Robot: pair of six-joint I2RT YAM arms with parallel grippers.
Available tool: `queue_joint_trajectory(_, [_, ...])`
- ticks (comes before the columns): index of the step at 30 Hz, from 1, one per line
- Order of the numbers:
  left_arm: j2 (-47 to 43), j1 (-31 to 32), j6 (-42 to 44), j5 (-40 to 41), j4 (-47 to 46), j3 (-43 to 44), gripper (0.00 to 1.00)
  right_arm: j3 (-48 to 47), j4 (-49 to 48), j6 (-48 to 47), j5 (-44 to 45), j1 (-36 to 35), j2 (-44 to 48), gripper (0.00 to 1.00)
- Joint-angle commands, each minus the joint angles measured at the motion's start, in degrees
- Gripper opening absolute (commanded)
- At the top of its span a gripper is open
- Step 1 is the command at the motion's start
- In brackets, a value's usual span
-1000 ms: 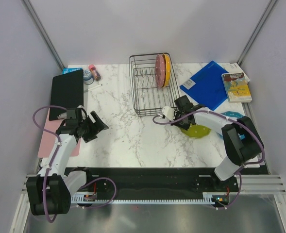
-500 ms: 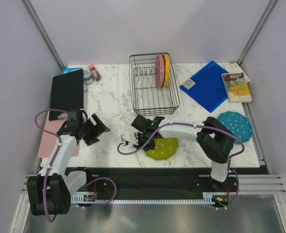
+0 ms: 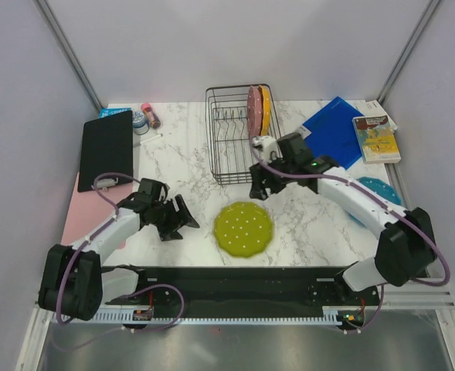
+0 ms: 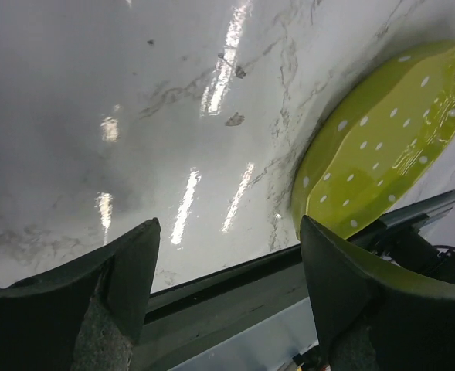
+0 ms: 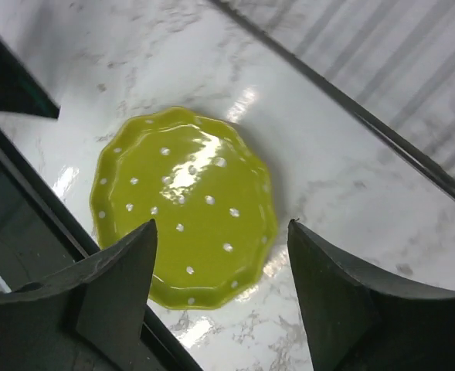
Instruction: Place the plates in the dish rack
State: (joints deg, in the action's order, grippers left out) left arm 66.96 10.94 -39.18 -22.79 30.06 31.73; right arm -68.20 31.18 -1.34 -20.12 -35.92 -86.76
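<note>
The lime green plate (image 3: 244,229) lies flat and face up on the marble tabletop (image 3: 181,154), close to the middle of the near edge. The left gripper (image 3: 181,222) sits low just left of it, jaws spread wide and empty, the plate's rim showing past its right finger in the wrist view. The right gripper (image 3: 259,185) hangs over the table between that plate and the dish rack (image 3: 212,135), jaws also wide apart with nothing held. The rack stands at the middle of the far edge; the pink plate (image 3: 252,112) and orange-yellow plate (image 3: 266,108) stand upright side by side at its right end. The teal blue plate (image 3: 375,185) lies near the right edge, partly hidden by the right arm
</note>
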Motion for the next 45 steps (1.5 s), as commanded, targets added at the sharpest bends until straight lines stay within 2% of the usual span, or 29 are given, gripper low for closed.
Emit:
queue_joint_trajectory(1, [5.53, 4.52, -3.88, -2.17, -6.5, 2.55, 0.79, 12.53, -2.87, 17.42, -11.6, 12.17, 4.75, 0.8])
queue_joint_trajectory(6, [11.78, 7.42, -4.06, -2.53, -9.05, 5.53, 0.78, 24.15, -7.26, 21.29, -17.49, 19.82, 8.0, 0.8])
queue_joint_trajectory(11, [17.41, 14.27, -5.29, -3.84, -12.92, 8.88, 0.73, 29.79, -14.72, 27.25, -19.6, 21.42, 9.06, 0.79])
queue_joint_trajectory(13, [19.87, 16.38, -6.52, -4.63, -14.58, 9.49, 0.67, 32.95, -17.89, 29.9, -21.0, 21.51, 9.42, 0.79])
queue_joint_trajectory(17, [22.77, 17.8, -8.54, -5.16, -15.65, 9.32, 0.59, 37.96, -27.37, 36.56, -21.89, 21.77, 9.6, 0.78])
queue_joint_trajectory(19, [24.17, 17.8, -8.9, -5.43, -15.83, 8.97, 0.5, 39.99, -30.11, 38.86, -22.33, 21.68, 7.76, 0.78])
queue_joint_trajectory(22, [25.58, 17.8, -9.42, -6.39, -17.14, 8.18, 0.42, 40.69, -33.9, 39.84, -23.03, 21.68, 4.59, 0.79])
queue_joint_trajectory(24, [26.29, 17.8, -9.86, -7.01, -18.11, 7.92, 0.41, 40.61, -35.92, 39.93, -22.6, 21.68, 1.18, 0.79])
queue_joint_trajectory(25, [26.64, 17.8, -9.86, -7.36, -18.72, 7.3, 0.31, 40.61, -36.88, 40.02, -22.6, 21.68, -0.15, 0.79])
queue_joint_trajectory(27, [27.17, 17.8, -9.78, -7.8, -19.69, 6.6, 0.02, 40.35, -40.57, 40.45, -23.73, 21.68, -4.27, 0.78])
queue_joint_trajectory(32, [29.1, 17.8, -9.08, -12.8, -23.55, 5.1, 0.02, 39.12, -47.86, 42.74, -27.68, 21.68, -13.94, 0.76])
queue_joint_trajectory(37, [30.07, 17.8, -7.58, -13.51, -23.83, 6.33, 0.02, 37.18, -48.57, 41.33, -28.84, 21.16, -16.42, 0.71])
queue_joint_trajectory(39, [29.9, 18.06, -7.05, -14.83, -23.82, 6.33, 0.02, 38.84, -53.92, 45.36, -29.1, 20.89, -15.37, 0.67])
queue_joint_trajectory(41, [29.63, 18.06, -6.88, -14.92, -23.3, 6.33, 0.02, 39.29, -56.48, 47.04, -29.1, 19.58, -13.97, 0.58])
queue_joint_trajectory(45, [28.93, 18.94, -5.91, -15.53, -23.12, 7.21, 0.02, 39.37, -60.78, 50.98, -29.8, 16.33, -11.16, 0.47])
